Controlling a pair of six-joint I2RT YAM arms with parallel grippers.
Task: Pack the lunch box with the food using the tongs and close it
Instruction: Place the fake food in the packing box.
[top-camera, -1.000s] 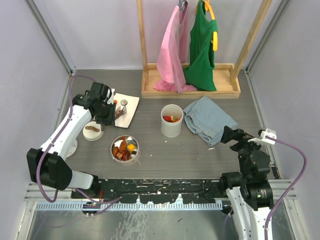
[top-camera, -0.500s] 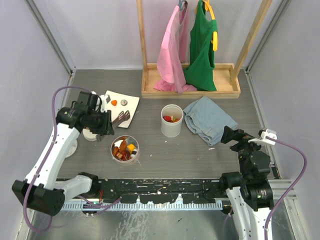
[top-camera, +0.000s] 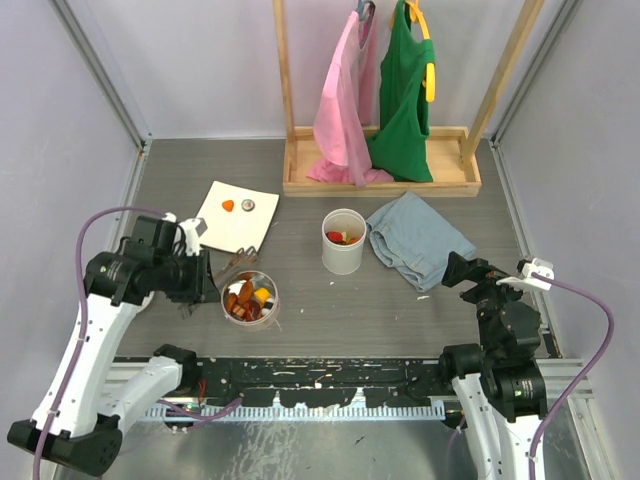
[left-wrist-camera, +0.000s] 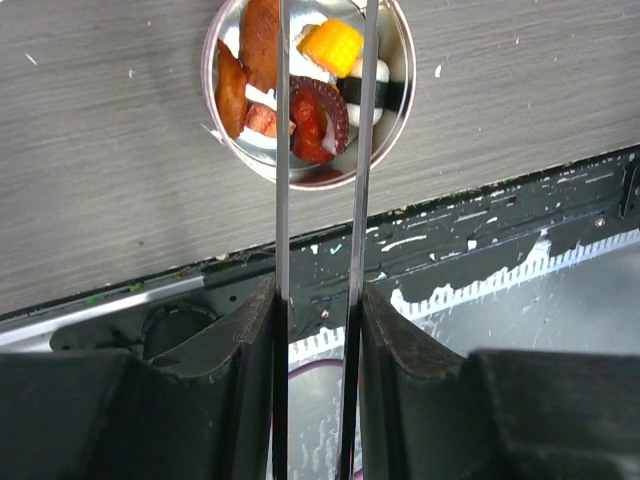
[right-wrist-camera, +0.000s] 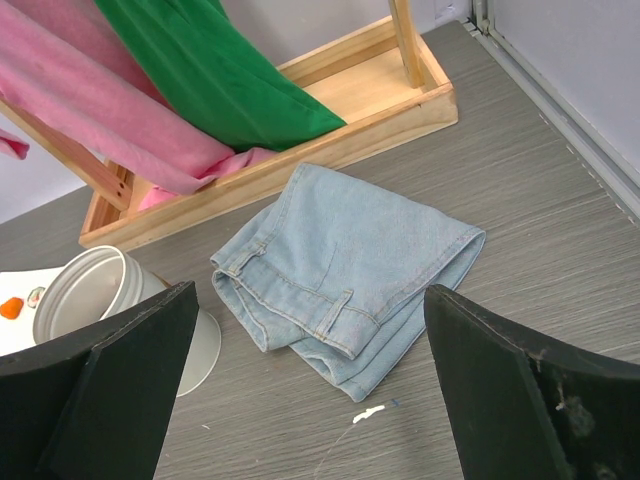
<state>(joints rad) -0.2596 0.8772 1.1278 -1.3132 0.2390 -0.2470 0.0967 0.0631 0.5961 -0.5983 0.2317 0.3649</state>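
Left wrist view showed the left gripper (left-wrist-camera: 318, 300), swung from the far plate (top-camera: 225, 225) to the near-left lunch box (left-wrist-camera: 232, 150), clamping the tongs (left-wrist-camera: 283, 150), arms narrowly apart over the food (left-wrist-camera: 318, 115) inside, their tips out of frame, their load untellable, so delivery seemed underway.

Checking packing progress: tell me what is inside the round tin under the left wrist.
The tin holds a yellow piece, a red octopus-shaped piece, brown pieces and a white dark-banded piece. The tongs cross over it, hiding thin strips; anything underneath the pile is covered.
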